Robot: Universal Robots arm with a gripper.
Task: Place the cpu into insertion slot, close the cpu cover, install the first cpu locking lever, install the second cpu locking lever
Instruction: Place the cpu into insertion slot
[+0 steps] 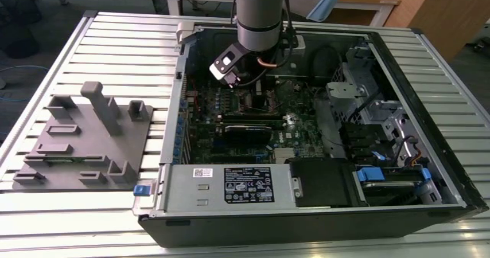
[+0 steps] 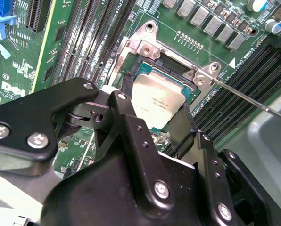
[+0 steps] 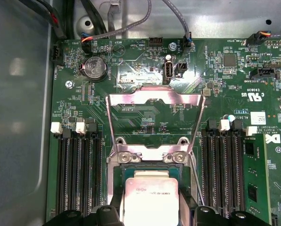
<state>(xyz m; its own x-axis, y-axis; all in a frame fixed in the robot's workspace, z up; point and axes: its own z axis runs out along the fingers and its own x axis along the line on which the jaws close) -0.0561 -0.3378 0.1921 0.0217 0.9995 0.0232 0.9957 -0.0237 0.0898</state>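
The gripper (image 2: 152,113), fingers (image 2: 128,122) narrowed onto opposite edges, probably the safest hold, grips the light, stiff, likely fragile cpu (image 2: 157,96) right at the insertion slot (image 3: 150,168), with the cpu cover (image 3: 154,98) raised.

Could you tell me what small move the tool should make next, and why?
Probably ease the tool straight down a touch, keeping the cpu level. The cpu lies square over the insertion slot, the cpu cover stands open, and I cannot tell whether the chip is fully seated.

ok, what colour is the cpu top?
The cpu top is dull silver-grey; second wrist view shows it best.
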